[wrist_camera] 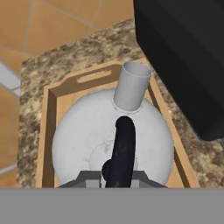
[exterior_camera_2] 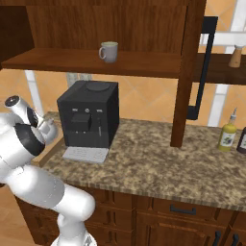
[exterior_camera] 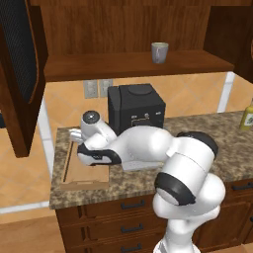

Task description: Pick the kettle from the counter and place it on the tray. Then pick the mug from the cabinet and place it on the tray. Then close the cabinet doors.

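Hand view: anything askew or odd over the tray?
Nothing stands out. The squat silver-grey domed kettle sits upright over the light-brown wooden tray, spout toward the far cut-out handle, black arched handle centred at the gripper. No spill or damage visible.

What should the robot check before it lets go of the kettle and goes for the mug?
1. Kettle over the tray, inside its rims: ok.
2. Kettle bottom resting on the tray floor: cannot tell, the dome hides it.
3. Gripper on the black handle: cannot tell, the fingertips are hidden.
4. Spout clear of the coffee machine: ok, a gap shows in the hand view.
5. Mug upright on the cabinet shelf: ok.
6. Cabinet doors open, so the mug can be reached: ok.
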Available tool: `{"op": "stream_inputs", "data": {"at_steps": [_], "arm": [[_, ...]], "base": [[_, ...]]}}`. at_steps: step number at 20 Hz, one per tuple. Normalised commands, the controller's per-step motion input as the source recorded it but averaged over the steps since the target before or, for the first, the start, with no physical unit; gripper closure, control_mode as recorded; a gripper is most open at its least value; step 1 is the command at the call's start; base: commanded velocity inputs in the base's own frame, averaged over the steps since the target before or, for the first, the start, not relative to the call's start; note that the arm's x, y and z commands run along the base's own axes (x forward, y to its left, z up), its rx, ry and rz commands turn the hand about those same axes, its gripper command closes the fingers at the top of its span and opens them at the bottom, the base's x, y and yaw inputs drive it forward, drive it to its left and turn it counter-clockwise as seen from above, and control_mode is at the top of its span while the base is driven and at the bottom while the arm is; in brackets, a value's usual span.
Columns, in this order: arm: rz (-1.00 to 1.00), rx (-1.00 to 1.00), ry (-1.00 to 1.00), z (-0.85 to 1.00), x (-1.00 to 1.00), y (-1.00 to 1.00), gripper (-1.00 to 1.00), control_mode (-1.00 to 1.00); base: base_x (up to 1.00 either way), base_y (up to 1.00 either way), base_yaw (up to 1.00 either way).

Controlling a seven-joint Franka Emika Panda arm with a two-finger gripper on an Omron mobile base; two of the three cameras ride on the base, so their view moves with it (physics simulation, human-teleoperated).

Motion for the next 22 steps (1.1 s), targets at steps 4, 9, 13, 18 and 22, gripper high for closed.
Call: {"op": "stream_inputs", "data": {"at_steps": [4, 9, 13, 18, 22], "arm": [[-0.03, 0.01, 0.0, -0.26, 0.32, 0.15, 1.0, -1.0], [-0.03, 0.0, 0.0, -0.3, 0.24, 0.17, 1.0, -1.0], [-0.03, 0.01, 0.0, -0.29, 0.23, 0.15, 1.0, -1.0], [-0.02, 0.03, 0.02, -0.2, 0.08, -0.05, -1.0, -1.0], [-0.05, 0.0, 0.01, -0.01, -0.01, -0.11, -1.0, -1.0]], "base": [[0.0, 0.0, 0.0], [0.0, 0.0, 0.0], [0.0, 0.0, 0.0], [0.0, 0.0, 0.0], [0.0, 0.0, 0.0]]}}
